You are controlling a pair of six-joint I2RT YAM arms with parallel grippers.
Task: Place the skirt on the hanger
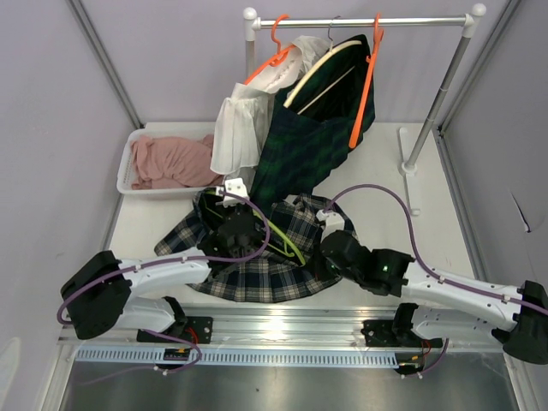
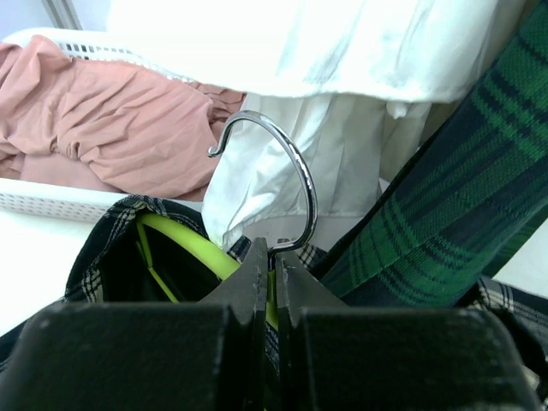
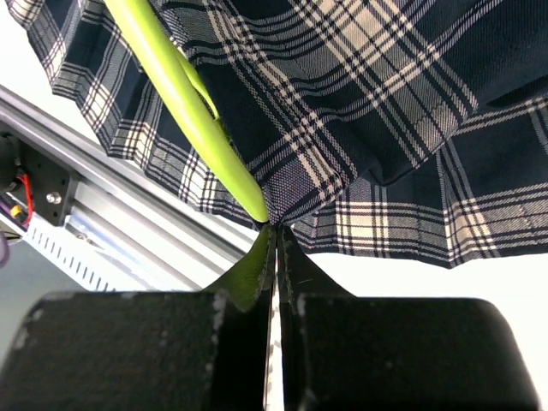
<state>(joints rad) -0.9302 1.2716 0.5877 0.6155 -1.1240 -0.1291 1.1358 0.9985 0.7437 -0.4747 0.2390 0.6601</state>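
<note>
Both arms are working the hanger (image 1: 288, 245) into the skirt (image 1: 248, 276).
Left gripper (image 2: 272, 257) jaws are clamping together on the neck below the hook (image 2: 295, 167), likely steadying the hanger. The skirt is lying on the tabletop (image 1: 377, 171) between the arms, with the hanger partly tucked into its fabric. Right gripper (image 3: 276, 235) jaws are pinching shut at the hanger tip and skirt edge, apparently drawing cloth over that end.

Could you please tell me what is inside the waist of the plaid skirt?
One arm of a yellow-green hanger runs into the plaid skirt at its waist opening. Its metal hook sticks out above, with the left gripper shut at its base. Fabric covers that arm's far end.
</note>
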